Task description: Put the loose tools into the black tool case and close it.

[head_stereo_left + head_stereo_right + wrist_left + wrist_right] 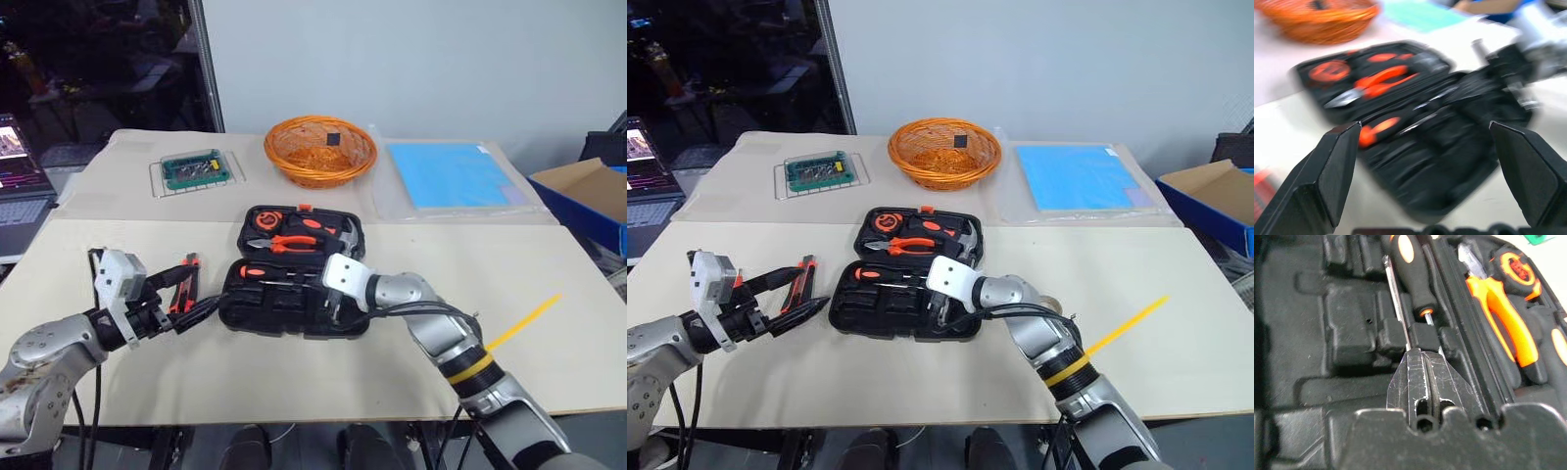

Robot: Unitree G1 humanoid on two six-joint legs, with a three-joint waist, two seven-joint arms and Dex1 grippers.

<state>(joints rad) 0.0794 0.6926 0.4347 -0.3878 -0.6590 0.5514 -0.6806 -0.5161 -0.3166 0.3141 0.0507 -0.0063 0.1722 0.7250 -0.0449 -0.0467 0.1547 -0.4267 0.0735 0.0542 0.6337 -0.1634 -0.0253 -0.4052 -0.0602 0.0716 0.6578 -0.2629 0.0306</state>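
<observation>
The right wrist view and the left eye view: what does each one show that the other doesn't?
The right wrist view alone shows the shut fingers close up, tips at a bare steel shaft in the case's recesses.

The left eye view alone shows the basket, the blue sheet, the left gripper open beside the utility knife, and the table.

Both show the case, its pliers, and a screwdriver.

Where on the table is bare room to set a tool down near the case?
Bare table in front of the case, and a wide patch between the case and the yellow strip. Crowded left of the case: the knife and left gripper. The right gripper is inside the case.
</observation>
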